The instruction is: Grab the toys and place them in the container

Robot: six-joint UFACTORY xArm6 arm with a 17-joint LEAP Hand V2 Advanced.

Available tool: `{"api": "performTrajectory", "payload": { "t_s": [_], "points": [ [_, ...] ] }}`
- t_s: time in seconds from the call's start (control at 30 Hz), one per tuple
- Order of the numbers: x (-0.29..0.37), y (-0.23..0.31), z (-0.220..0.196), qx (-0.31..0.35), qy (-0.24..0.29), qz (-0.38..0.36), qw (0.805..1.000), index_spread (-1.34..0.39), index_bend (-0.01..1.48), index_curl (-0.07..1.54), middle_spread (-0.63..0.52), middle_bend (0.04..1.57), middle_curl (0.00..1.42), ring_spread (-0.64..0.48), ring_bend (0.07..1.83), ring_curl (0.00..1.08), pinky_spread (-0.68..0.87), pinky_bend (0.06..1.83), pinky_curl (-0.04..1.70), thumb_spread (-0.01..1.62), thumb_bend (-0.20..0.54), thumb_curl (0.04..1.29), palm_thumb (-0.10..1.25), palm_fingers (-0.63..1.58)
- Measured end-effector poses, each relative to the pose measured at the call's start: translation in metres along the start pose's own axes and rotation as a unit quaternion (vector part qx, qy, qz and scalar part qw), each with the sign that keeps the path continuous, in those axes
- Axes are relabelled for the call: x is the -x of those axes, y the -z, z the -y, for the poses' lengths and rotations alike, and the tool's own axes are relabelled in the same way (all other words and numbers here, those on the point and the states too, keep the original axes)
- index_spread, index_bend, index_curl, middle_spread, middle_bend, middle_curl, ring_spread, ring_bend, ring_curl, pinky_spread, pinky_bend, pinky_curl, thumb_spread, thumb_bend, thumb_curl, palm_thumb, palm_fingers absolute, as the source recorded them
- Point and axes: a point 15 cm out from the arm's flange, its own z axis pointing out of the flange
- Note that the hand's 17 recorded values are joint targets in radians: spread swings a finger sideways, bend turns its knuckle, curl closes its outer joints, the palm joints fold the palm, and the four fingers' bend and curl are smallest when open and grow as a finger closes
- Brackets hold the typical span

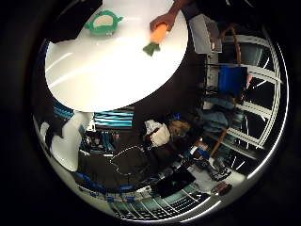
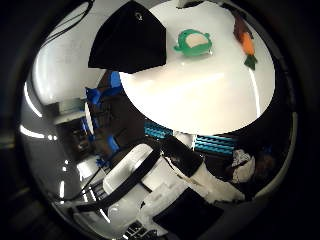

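Thumb-side palm view: green toy [image 2: 194,43] and black container [image 2: 129,41] on white worktop [image 2: 200,95]; a person's hand [image 1: 163,20] holds carrot toy [image 1: 156,38]; my fingers' [image 2: 165,172] state: cannot tell.

Worktop [image 1: 103,70] well away from the palm, carrying three things. Container [image 2: 129,41] at one edge of the worktop. Frog toy [image 2: 193,43] on the worktop just beside the container, apart from it. Carrot toy [image 1: 156,38] farther along the worktop, near the opposite edge, well apart from the frog toy. A person's hand [image 1: 164,20] at that edge, touching the carrot toy's end. Robot hand [image 2: 165,185] well clear of the worktop, touching none of the toys. Room clutter beyond the worktop's rim.
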Motion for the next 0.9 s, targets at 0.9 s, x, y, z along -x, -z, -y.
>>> {"api": "performTrajectory", "payload": {
  "t_s": [0.9],
  "points": [
    [0.021,0.010,0.038,-0.039,0.007,0.018,0.999,-0.40,0.17,0.29,0.01,0.19,0.32,0.20,0.28,0.25,0.42,0.37,0.29,1.17,-0.018,0.27,0.52,0.23]
  ]
}}
